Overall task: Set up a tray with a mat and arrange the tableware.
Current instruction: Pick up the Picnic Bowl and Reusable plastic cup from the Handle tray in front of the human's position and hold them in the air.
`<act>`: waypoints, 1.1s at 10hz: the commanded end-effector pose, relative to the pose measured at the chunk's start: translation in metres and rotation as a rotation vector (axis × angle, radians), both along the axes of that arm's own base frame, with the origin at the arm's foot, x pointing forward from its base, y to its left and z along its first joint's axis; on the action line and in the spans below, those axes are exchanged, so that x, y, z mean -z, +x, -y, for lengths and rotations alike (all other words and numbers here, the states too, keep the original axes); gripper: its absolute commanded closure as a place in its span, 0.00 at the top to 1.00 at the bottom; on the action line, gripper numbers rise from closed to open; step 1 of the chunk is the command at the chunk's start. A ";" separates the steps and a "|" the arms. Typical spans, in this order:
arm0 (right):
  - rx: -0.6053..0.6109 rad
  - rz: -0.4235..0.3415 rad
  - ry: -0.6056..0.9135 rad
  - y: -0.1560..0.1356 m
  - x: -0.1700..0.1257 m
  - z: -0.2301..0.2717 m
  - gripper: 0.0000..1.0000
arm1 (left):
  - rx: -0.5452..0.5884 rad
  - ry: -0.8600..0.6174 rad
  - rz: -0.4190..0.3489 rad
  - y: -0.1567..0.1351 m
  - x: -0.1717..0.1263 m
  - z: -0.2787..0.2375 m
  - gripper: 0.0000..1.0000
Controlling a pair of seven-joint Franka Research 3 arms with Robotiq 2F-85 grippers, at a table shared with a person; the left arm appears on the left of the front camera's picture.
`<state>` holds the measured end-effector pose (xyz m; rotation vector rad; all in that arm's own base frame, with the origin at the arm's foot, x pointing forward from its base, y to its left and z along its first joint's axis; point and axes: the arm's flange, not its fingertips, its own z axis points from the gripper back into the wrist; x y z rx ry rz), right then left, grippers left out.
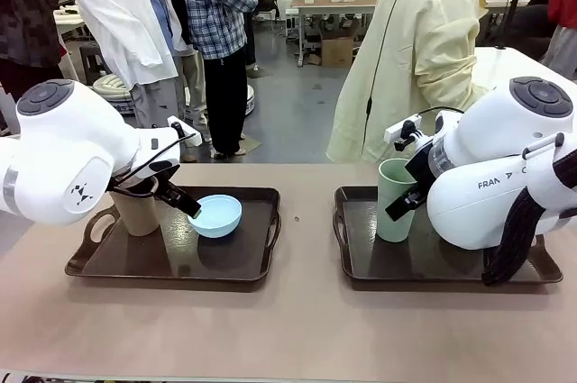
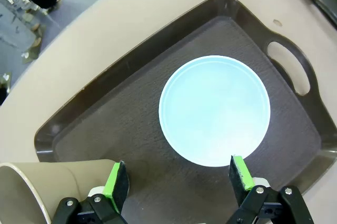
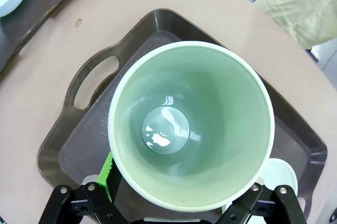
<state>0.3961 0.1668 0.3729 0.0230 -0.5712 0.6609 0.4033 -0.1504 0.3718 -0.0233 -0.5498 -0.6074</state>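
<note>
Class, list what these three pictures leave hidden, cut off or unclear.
Front view: the right tray, its far-right part hidden behind the right arm.
Right wrist view: a small bowl, mostly behind the pale green cup; colour unclear.
Left wrist view: the tan cup, cut off by the bottom edge.
</note>
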 end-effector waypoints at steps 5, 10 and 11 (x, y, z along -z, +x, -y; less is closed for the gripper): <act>0.000 0.000 0.000 0.000 0.000 0.000 1.00 | 0.000 0.000 0.000 0.000 0.000 0.000 1.00; 0.286 0.108 -0.065 -0.068 -0.105 0.018 1.00 | -0.016 0.017 0.116 -0.064 -0.129 0.013 1.00; 0.322 0.067 -0.085 -0.083 -0.113 0.025 1.00 | 0.002 -0.006 0.039 -0.071 -0.142 0.009 1.00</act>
